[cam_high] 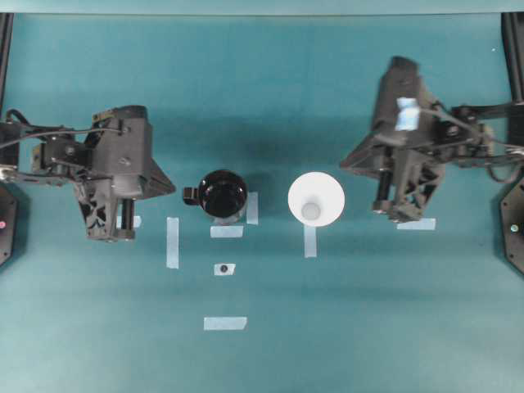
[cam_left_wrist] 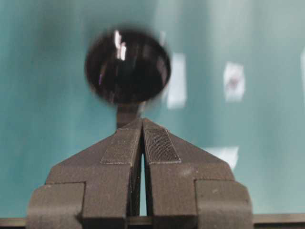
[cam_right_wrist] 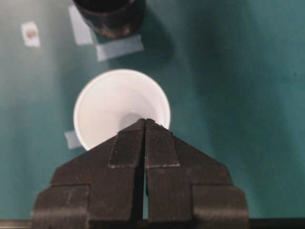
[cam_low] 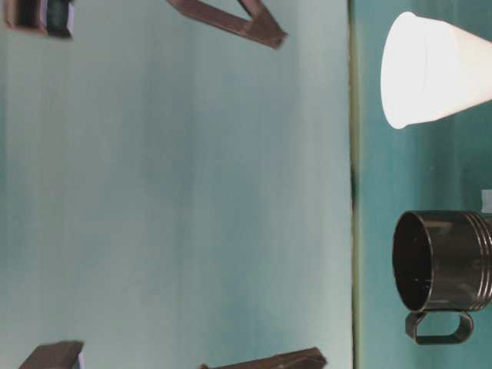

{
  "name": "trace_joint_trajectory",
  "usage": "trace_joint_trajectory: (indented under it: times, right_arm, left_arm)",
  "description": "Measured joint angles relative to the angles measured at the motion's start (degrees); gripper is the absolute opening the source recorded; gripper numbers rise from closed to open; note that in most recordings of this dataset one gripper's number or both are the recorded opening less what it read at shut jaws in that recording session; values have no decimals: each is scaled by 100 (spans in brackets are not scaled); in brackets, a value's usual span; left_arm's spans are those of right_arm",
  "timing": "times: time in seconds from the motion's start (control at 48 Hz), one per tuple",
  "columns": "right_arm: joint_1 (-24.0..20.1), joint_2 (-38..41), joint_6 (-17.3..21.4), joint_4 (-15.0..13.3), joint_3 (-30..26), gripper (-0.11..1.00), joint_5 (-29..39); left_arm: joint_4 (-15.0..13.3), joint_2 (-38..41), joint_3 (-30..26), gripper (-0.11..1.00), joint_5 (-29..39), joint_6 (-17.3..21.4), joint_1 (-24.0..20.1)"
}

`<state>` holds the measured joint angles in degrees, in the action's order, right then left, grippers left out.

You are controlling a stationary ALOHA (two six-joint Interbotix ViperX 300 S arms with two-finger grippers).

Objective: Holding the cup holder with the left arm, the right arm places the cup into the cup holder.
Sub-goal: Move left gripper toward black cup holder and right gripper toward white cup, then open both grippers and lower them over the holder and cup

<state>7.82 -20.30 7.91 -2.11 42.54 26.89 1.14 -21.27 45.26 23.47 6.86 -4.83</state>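
The glossy black cup holder [cam_high: 223, 194] stands upright near the table's middle, its short side tab [cam_high: 191, 194] pointing left. The white cup [cam_high: 316, 199] stands upright to its right, mouth up, a small gap between them. My left gripper [cam_high: 170, 186] hovers just left of the tab, shut and empty; in the left wrist view its tips [cam_left_wrist: 142, 120] meet just short of the holder [cam_left_wrist: 127, 67]. My right gripper [cam_high: 344, 163] is right of the cup, shut and empty; in the right wrist view its tips [cam_right_wrist: 145, 120] overlap the cup [cam_right_wrist: 114, 105] near its rim.
Pale tape strips [cam_high: 173, 242] [cam_high: 225, 323] [cam_high: 310, 240] lie on the teal table around both objects. A small tape patch with a dark dot [cam_high: 223, 268] lies below the holder. Another tape strip [cam_high: 416, 223] lies under the right arm.
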Motion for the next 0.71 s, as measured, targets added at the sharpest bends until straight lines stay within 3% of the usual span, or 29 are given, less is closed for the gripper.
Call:
trace_joint_trajectory:
  times: [0.208, 0.521, 0.708]
  right_arm:
    - [0, 519, -18, -167, -316, 2, 352]
    - [0, 1063, -26, -264, -606, 4, 475]
    - [9, 1187, -26, -272, -694, 11, 483]
  left_arm:
    - [0, 105, -158, 3, 97, 352, -70]
    - [0, 105, -211, 3, 202, 404, -70]
    - [0, 202, -211, 3, 229, 396, -70]
